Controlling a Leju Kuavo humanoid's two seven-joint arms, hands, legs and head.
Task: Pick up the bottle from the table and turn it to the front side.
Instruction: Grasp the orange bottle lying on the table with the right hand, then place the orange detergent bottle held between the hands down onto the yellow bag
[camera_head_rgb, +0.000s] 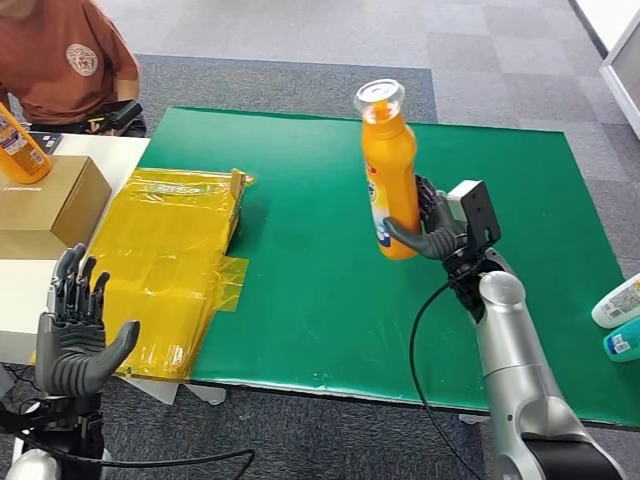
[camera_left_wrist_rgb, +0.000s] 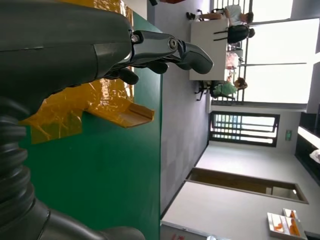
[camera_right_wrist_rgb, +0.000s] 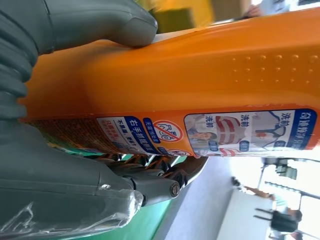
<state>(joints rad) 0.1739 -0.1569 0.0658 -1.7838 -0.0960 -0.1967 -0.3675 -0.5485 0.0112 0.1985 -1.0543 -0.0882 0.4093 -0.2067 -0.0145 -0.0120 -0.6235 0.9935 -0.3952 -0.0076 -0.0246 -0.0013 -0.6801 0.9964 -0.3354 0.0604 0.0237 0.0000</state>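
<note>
1. Head view: right hand (camera_head_rgb: 432, 228) clamps the orange bottle (camera_head_rgb: 389, 170) low down, lifted above the green surface (camera_head_rgb: 317, 280).
2. Left hand (camera_head_rgb: 75, 330) spread, holding nothing.
3. Low grip, top-heavy bottle: turning could slip it.

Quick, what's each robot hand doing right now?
Left hand: open, fingers apart, holding nothing.
Right hand: holding the orange bottle up above the green mat.
</note>
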